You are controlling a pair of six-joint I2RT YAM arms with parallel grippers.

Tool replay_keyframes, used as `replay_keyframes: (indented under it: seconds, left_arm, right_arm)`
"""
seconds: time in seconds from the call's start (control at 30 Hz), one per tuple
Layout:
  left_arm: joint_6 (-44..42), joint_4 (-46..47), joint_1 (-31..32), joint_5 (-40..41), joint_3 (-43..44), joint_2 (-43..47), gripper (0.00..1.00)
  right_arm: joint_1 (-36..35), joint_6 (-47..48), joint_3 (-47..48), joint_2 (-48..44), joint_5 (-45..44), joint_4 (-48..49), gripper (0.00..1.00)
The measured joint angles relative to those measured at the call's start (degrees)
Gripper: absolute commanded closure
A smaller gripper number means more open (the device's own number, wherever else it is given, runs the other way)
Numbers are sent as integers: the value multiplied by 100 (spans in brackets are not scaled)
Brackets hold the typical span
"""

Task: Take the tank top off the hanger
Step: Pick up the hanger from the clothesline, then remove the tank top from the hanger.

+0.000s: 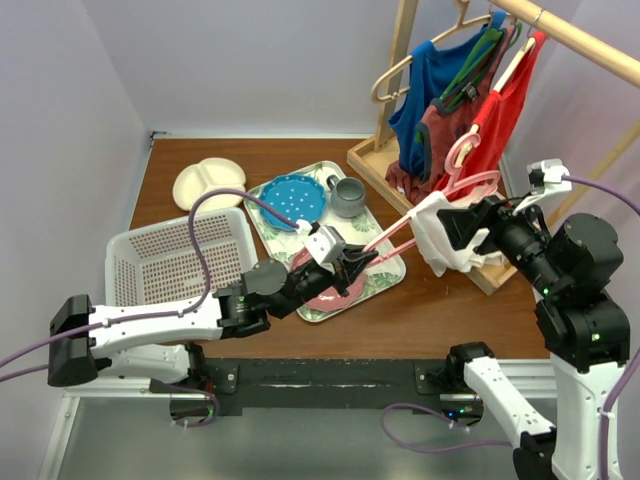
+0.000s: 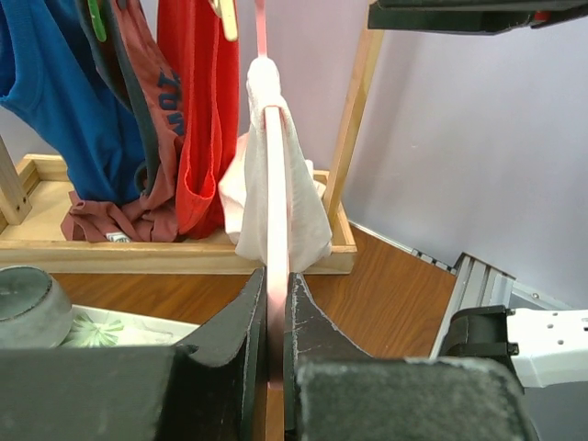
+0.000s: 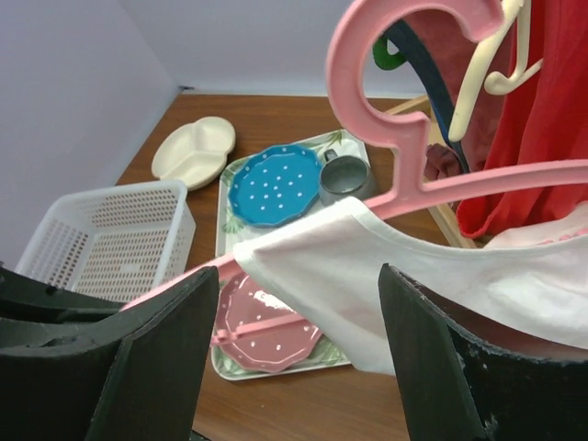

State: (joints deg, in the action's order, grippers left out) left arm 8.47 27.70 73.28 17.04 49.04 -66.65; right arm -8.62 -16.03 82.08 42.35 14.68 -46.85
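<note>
A white tank top hangs on a pink hanger held in the air between my two arms. My left gripper is shut on the hanger's left arm; in the left wrist view the jaws clamp the pink bar, with the tank top draped further along it. My right gripper is open at the tank top. In the right wrist view its fingers stand wide apart on either side of the white fabric, not closed on it, below the hanger's hook.
A wooden rack at the back right holds blue, maroon and red tops on hangers. A tray carries a blue plate, a grey cup and a pink plate. A white basket and a cream dish sit at the left.
</note>
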Motion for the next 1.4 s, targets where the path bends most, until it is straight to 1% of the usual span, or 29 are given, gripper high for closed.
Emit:
replay_keyframes:
  seconds: [0.03,0.13,0.33,0.53,0.6,0.7,0.73,0.8,0.83,0.87,0.9,0.97,1.0,1.1,1.33,1.37,1.4]
  left_arm:
    - [0,0,-11,-17,-35,59,100]
    - [2,13,-15,-83,-164,240,100]
    - [96,144,-15,-203,-638,684,100]
    - [109,243,-20,-308,-914,909,100]
    - [111,308,-35,-358,-946,914,100]
    - [120,365,-57,-409,-957,914,100]
    - [125,398,-63,-422,-957,914,100]
    - [125,431,-63,-424,-957,914,100]
    - [125,439,-70,-433,-957,914,100]
    - [125,461,-79,-444,-957,914,100]
    - [125,487,-83,-455,-957,914,100]
    - [125,549,-85,-474,-957,914,100]
    - [127,566,-87,-487,-957,914,100]
    - [129,570,-90,-492,-940,927,100]
    - [125,142,-90,-470,-855,1019,99]
    - [127,76,-94,-463,-852,1058,83]
    - [129,13,-101,-450,-841,1088,74]
  right_arm:
    - [0,2,-48,-52,-15,31,35]
    - [-2,-15,-264,-190,-120,284,36]
    - [0,42,-638,13,-457,940,34]
    - [0,33,-1213,337,-55,1799,34]
    - [0,13,-1414,407,68,2114,36]
    - [0,9,-1613,479,170,2420,47]
    - [-2,15,-1639,496,188,2481,53]
    - [0,39,-1679,503,243,2623,55]
    - [-2,46,-1690,487,264,2682,62]
    - [-2,50,-1698,470,275,2745,67]
    - [-2,66,-1709,444,282,2813,74]
    - [-11,90,-1749,391,299,2935,81]
    - [-11,162,-1779,365,308,2994,88]
    - [-11,376,-1930,326,404,3222,100]
    - [0,361,-2559,125,595,3985,100]
    - [0,330,-2640,81,603,4089,100]
    - [0,295,-2702,35,605,4170,100]
